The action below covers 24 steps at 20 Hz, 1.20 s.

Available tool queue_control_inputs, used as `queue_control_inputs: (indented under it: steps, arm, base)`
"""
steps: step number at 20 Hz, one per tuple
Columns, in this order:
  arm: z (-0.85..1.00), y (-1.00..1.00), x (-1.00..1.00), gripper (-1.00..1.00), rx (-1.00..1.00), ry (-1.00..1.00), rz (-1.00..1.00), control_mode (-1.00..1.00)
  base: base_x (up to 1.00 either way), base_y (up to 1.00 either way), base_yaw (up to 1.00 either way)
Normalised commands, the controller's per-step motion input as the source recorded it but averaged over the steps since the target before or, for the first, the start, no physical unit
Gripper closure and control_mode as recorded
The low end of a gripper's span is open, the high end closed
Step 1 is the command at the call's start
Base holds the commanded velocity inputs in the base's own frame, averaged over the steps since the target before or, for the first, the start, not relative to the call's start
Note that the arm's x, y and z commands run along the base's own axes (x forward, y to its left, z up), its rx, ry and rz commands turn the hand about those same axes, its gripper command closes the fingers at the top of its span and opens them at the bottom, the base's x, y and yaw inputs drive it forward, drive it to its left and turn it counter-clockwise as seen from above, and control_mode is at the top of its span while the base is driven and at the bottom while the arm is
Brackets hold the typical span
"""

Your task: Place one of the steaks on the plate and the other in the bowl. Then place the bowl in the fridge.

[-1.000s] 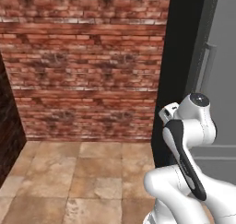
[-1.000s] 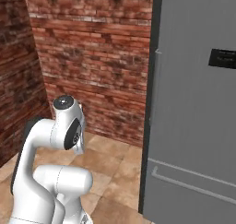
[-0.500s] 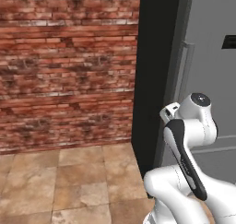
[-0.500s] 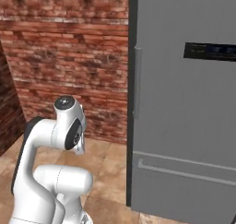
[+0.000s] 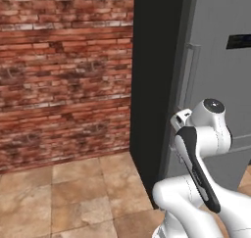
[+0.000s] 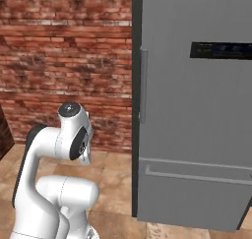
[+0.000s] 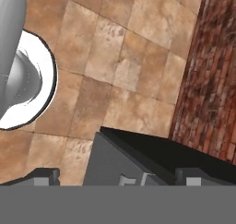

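The fridge is a tall grey unit with a black side panel, and its doors are shut. It stands right in front of the arm, on the right of the left base view, and it takes up the right half of the right base view. A slim vertical bar handle runs down its upper door. From the hand view I look down on the fridge from above. My gripper is open, with nothing held between its fingertips. The steaks, the plate and the bowl are out of view.
A red brick wall runs to the left of the fridge, above a tan tiled floor. A horizontal bar handle crosses the fridge's lower drawer. A dark brick side wall shows at the far left.
Both base views have swung with the base, so the fridge now sits further left and larger in them, with less brick wall showing. The arm holds the same pose and the gripper stays open.
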Motion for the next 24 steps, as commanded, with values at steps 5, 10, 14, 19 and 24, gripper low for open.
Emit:
queue_control_inputs:
  steps: [5,10,14,19,24]
  arm:
    - [0.00,0.00,0.00,-1.00,0.00,0.00,0.00,1.00]
    - [0.00,0.00,0.00,-1.00,0.00,0.00,0.00,1.00]
    - [0.00,0.00,0.00,-1.00,0.00,0.00,0.00,1.00]
    - [0.03,0.01,-0.11,-1.00,-0.02,-0.10,0.00,-1.00]
    - [0.04,-0.18,-0.28,-1.00,-0.09,-0.19,0.05,-1.00]
  base:
    - [-0.03,0.21,-0.17]
    - [-0.04,0.16,-0.08]
    - [-0.02,0.16,-0.03]
    - [0.00,0.03,0.00]
    - [0.00,0.00,0.00]
